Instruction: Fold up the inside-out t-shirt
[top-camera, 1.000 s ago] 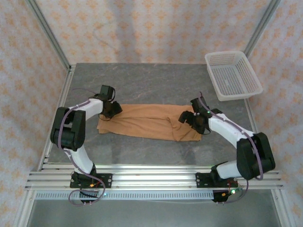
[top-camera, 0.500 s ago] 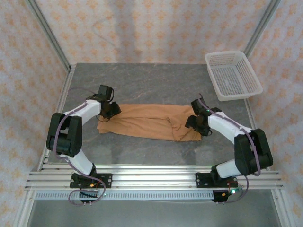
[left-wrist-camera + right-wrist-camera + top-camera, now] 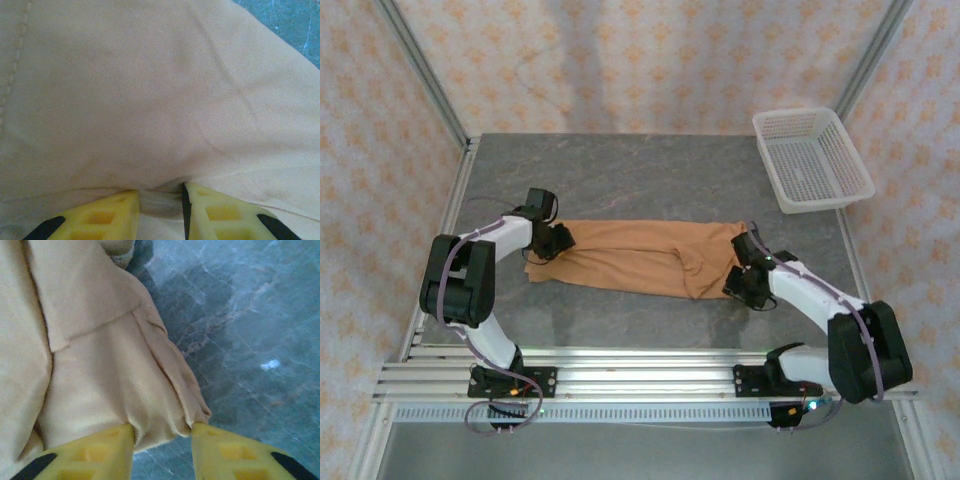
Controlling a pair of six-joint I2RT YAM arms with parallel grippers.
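I am looking at the soft orange-brown cloth t-shirt [image 3: 630, 258]. It is lying in a long, flat strip across the middle of the grey stone-look table [image 3: 650, 170]. My left gripper [image 3: 552, 243] is at the shirt's left end, and its yellow fingers [image 3: 110, 217] are partly open with a gap between them. My right gripper [image 3: 740, 278] is gripping a bunched bit at the right end. A white plastic basket [image 3: 812, 160] is sitting well apart, in the far right corner.

Open: far half of grey marbled table [image 3: 640, 170]. Obstacles: white plastic lattice basket [image 3: 812, 160], far right corner; tan cloth t-shirt [image 3: 620, 258] across middle.
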